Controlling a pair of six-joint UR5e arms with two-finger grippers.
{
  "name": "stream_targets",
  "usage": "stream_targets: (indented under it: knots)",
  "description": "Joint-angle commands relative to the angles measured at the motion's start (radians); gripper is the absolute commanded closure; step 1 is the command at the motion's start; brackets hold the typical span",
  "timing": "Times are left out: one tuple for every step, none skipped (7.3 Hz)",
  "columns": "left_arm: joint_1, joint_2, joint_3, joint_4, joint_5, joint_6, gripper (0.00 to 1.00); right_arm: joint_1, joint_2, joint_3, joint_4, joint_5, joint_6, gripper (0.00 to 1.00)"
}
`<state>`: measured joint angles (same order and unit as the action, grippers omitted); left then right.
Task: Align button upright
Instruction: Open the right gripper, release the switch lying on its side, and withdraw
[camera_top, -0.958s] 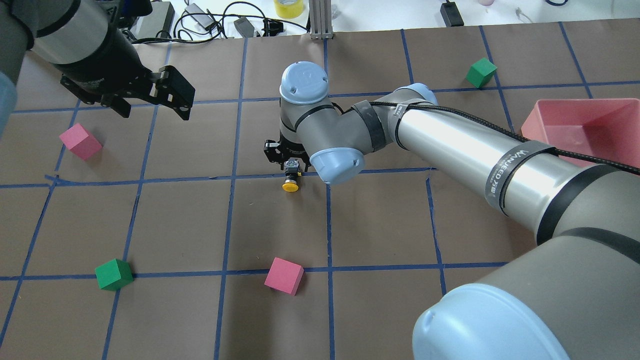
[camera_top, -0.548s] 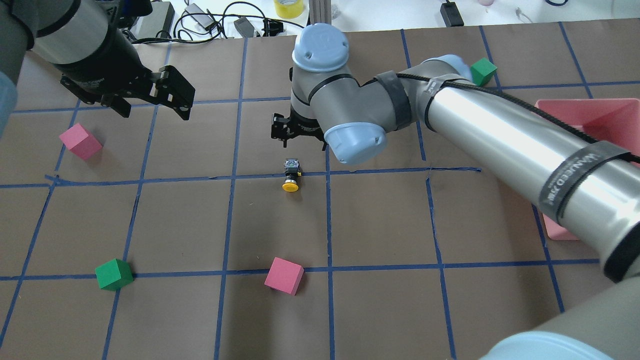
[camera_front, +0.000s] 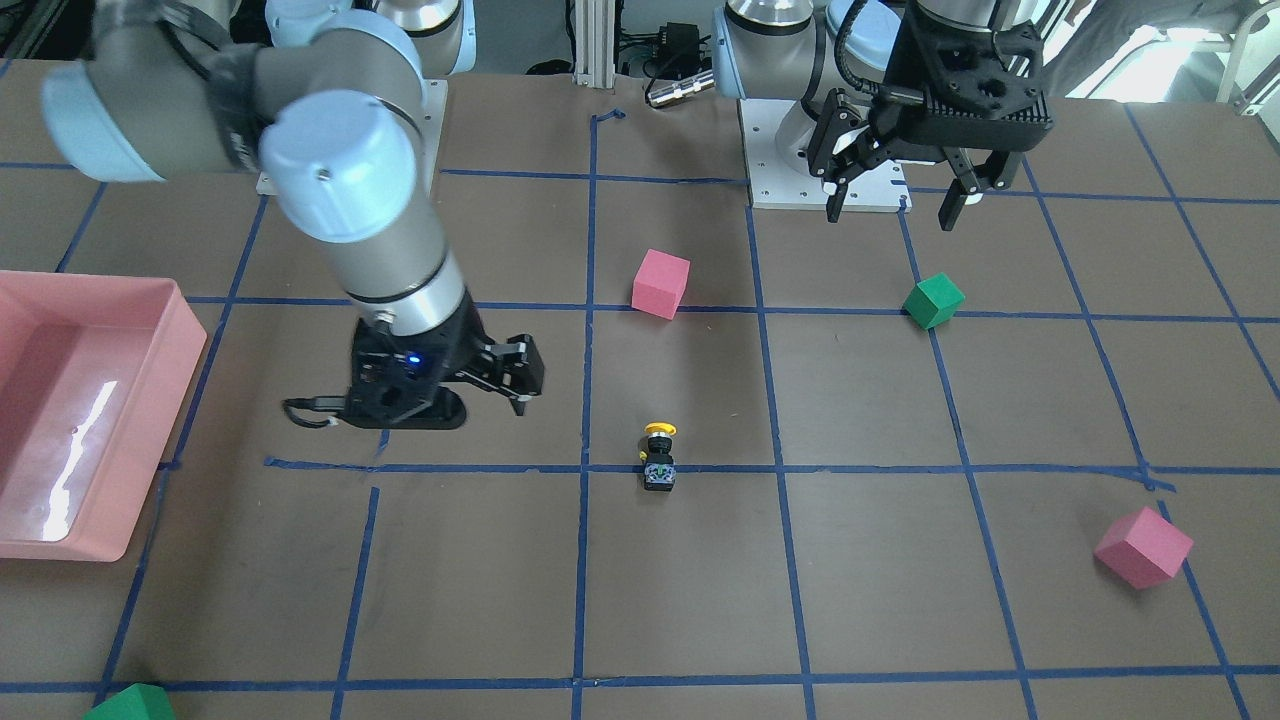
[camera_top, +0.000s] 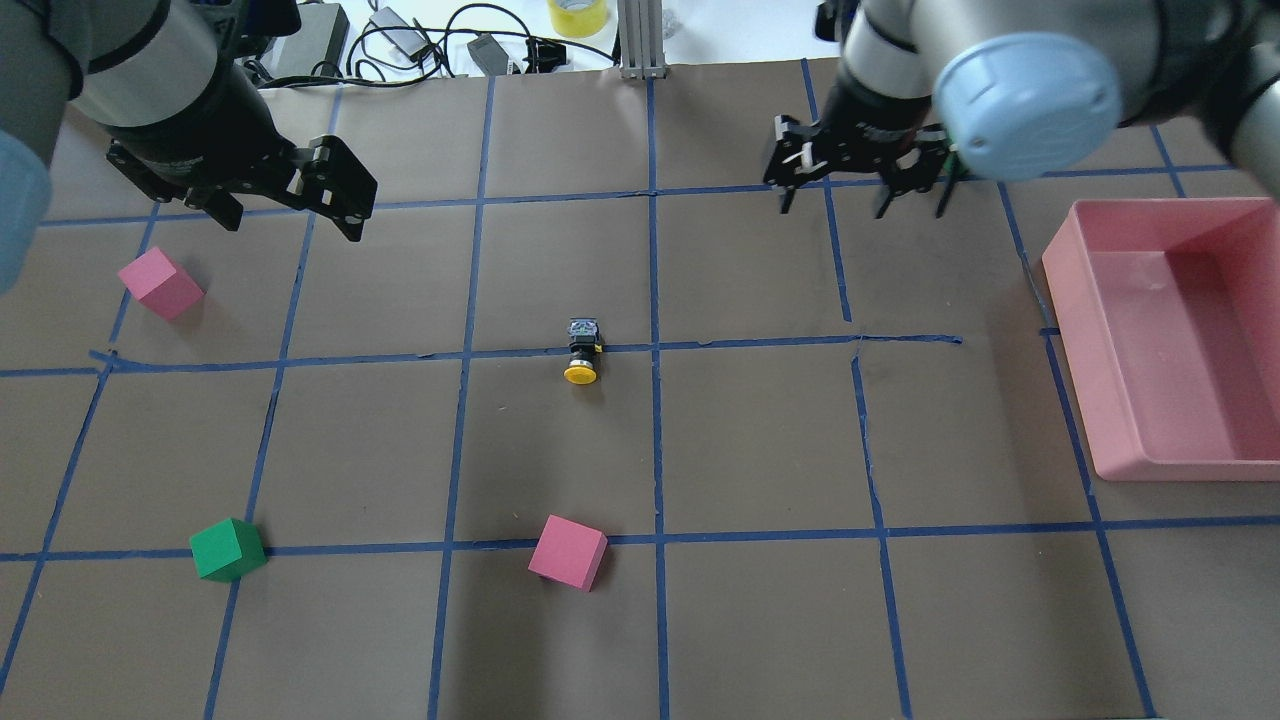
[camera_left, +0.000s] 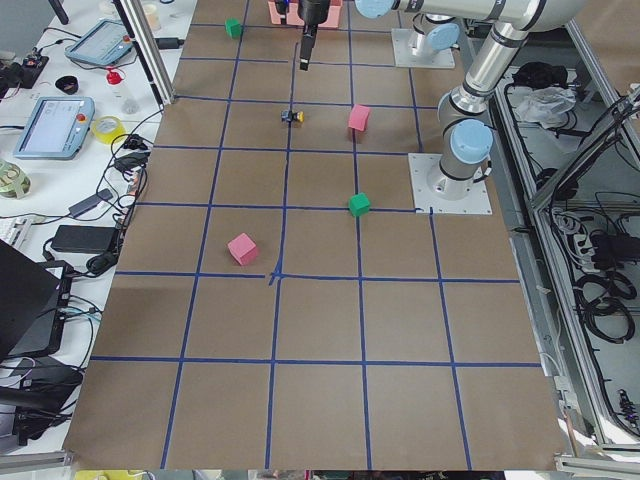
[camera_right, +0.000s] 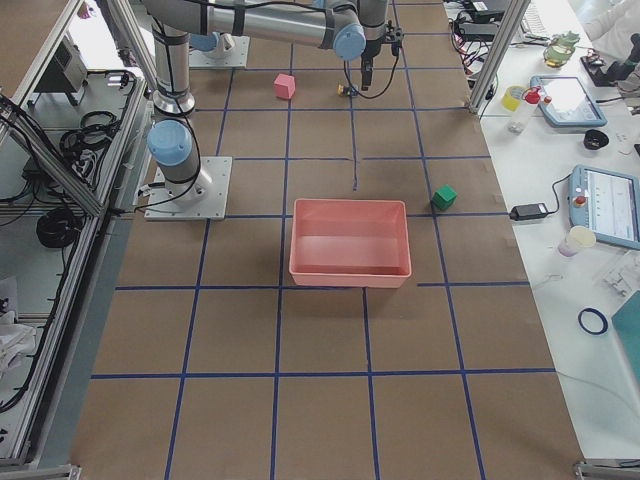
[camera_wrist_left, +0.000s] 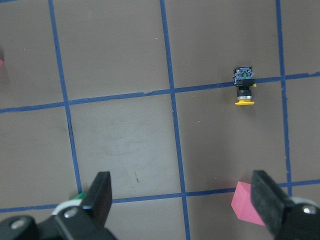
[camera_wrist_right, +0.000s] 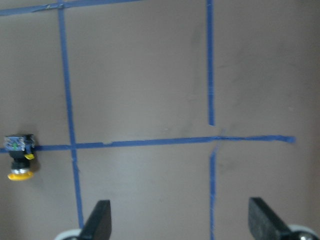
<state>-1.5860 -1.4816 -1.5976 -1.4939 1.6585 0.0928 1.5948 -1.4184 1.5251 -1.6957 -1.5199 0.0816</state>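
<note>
Out in the middle of the brown paper-covered surface (camera_top: 760, 450), well apart from the pink plastic bin (camera_top: 1072, 350) on the robot's right of it, sits the tiny yellow-capped, black-bodied push button (camera_top: 581, 352), and it is on its own now! A second ago the right end effector (camera_top: 862, 202) was down right at the button's silver-white base; now it has pulled up and away and hangs near the bin's far corner, fingers spread wide with nothing between them. The button itself hasn't budged through all that: same spot, same pose, lying across the blue tape line (camera_top: 500, 352). And that pose is the trouble. Its long axis runs flat along the surface, yellow cap pointing back toward the robot and base pointing away, so it looks to be on its side rather than standing. That retreat reads to me as a let-go without a result, and the upright alignment is still to be done. The left end effector (camera_top: 290, 208) hovers far across from the bin, on the button's other side, also spread open and empty, looking down on the scene. Another approach will be needed to tip that cap skyward.
</note>
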Motion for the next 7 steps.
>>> stream_targets:
  knots:
    - [-0.006,-0.034,-0.012,0.011,0.015,-0.005,0.0,-0.059,-0.159,-0.037,0.271,-0.095,-0.065,0.0]
    - [-0.008,-0.069,-0.019,0.064,0.01,-0.016,0.0,-0.056,-0.189,-0.037,0.278,-0.095,-0.063,0.0]
    - [-0.044,-0.097,-0.051,0.078,0.016,-0.048,0.0,-0.047,-0.194,-0.036,0.278,-0.079,-0.054,0.0]
    - [-0.098,-0.112,-0.114,0.222,0.024,-0.104,0.0,-0.003,-0.192,-0.036,0.268,-0.095,-0.046,0.0]
    - [-0.127,-0.118,-0.199,0.344,0.077,-0.179,0.05,0.016,-0.185,-0.037,0.263,-0.098,-0.04,0.0]
    - [-0.147,-0.12,-0.282,0.471,0.089,-0.215,0.05,0.016,-0.182,-0.023,0.237,-0.098,-0.043,0.0]
    - [-0.173,-0.127,-0.373,0.655,0.09,-0.307,0.05,0.014,-0.18,-0.019,0.217,-0.097,-0.042,0.0]
